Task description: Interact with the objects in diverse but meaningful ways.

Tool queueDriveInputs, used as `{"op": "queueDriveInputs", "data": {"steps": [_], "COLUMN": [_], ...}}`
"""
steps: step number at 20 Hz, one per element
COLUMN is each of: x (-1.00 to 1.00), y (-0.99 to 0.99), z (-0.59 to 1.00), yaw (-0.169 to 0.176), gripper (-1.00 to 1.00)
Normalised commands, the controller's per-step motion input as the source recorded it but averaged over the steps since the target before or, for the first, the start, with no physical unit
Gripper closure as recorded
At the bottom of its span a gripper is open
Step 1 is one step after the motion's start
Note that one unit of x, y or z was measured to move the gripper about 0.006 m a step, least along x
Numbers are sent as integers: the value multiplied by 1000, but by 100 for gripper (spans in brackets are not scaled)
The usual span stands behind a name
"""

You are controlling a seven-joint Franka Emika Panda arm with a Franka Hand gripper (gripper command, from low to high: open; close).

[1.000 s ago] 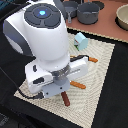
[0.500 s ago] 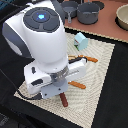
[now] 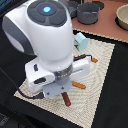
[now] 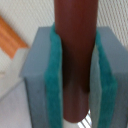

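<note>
In the wrist view a dark red-brown sausage [image 4: 76, 60] stands between my two grey, teal-padded fingers [image 4: 49, 80], which press on it from both sides. In the exterior view the sausage [image 3: 66, 99] pokes out below my gripper [image 3: 64, 93], just above the checked cloth [image 3: 100, 80]. The big white arm hides most of the cloth's middle. A pale blue house-shaped carton [image 3: 81, 41] peeks out beside the arm at the cloth's far edge.
Orange-handled cutlery lies on the cloth: one handle [image 3: 79, 85] next to the sausage, another [image 3: 93, 60] further back. Grey pots [image 3: 89, 12] stand behind the cloth. A tan bowl [image 3: 122, 16] is at the exterior view's far right.
</note>
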Motion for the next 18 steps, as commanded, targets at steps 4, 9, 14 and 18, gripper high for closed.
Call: {"op": "queueDriveInputs", "data": {"steps": [4, 9, 14, 18], "x": [-36, -89, -225, -297], "y": [231, 44, -135, -176], "z": [186, -123, -455, -418], "yaw": [2, 15, 27, 18], "gripper": [100, 100, 100, 100]}}
